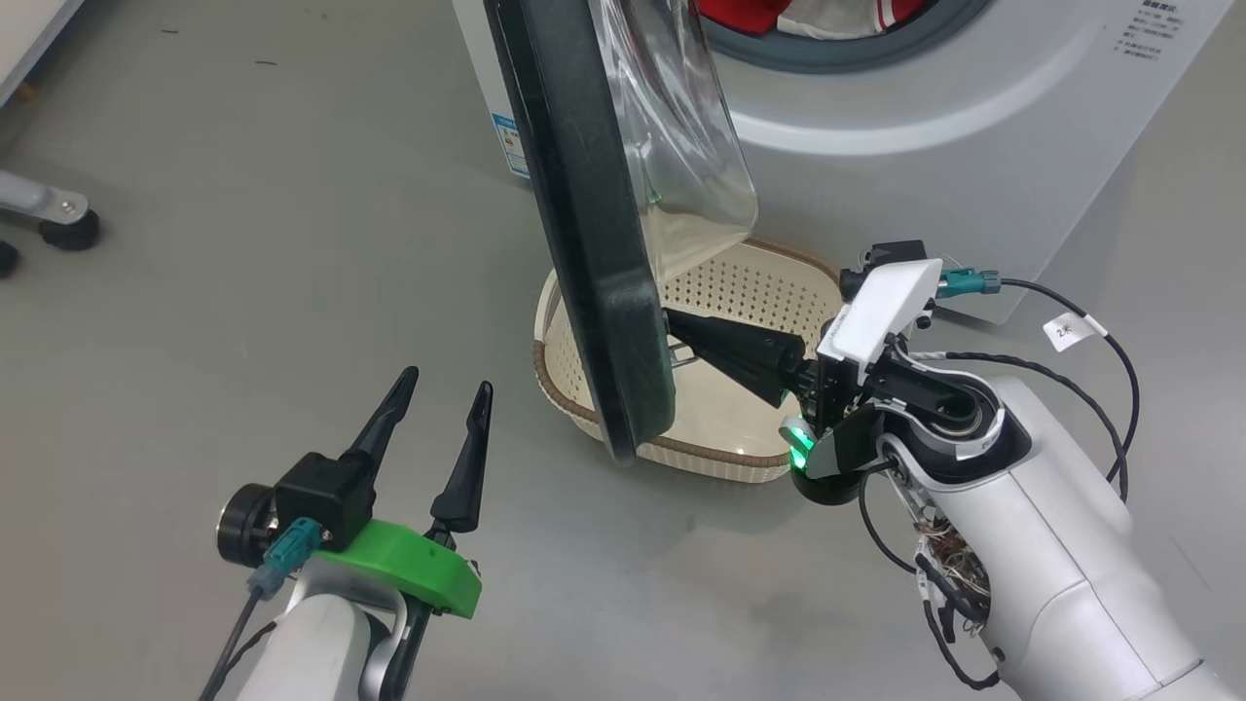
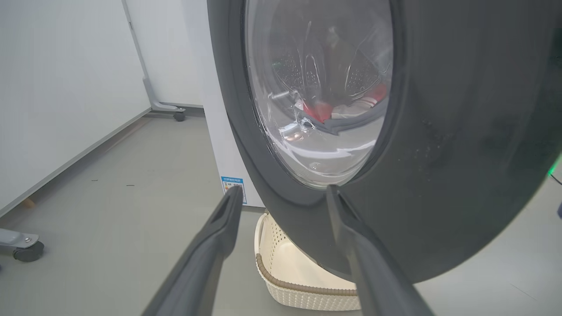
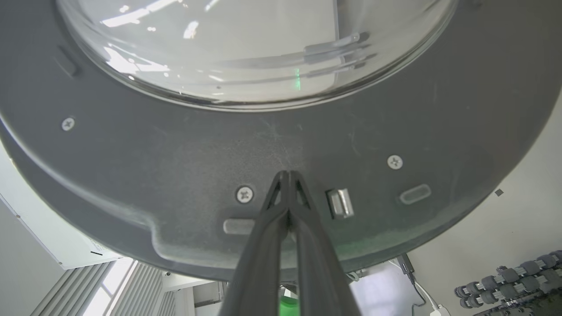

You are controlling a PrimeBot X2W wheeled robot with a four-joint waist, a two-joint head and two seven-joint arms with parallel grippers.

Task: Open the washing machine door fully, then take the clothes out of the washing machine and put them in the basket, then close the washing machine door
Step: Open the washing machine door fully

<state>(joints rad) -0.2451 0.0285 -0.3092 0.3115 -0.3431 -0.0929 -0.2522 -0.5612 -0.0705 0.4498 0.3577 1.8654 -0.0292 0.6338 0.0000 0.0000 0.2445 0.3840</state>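
Grey floor point(image 1: 292, 243) is running under the white washing machine point(image 1: 925, 175); clothes point(image 1: 740, 12) are lying in its drum. Door point(image 1: 584, 243) is hanging half-open over the basket point(image 1: 750, 287), blocking it. Right gripper point(image 3: 286, 175), pinched empty, is touching the door's inner ring; left gripper point(image 1: 446, 380) is hovering, gaping wide.

floor: smooth grey floor point(image 1: 292, 243), a few dark specks | walls: plain white wall point(image 2: 57, 79) | furniture: metal leg point(image 1: 29, 198) on black caster point(image 1: 70, 231) beside the wall; rack of grey dumbbells point(image 3: 513, 281) | light: bright pale slats point(image 3: 88, 287), soft even glare
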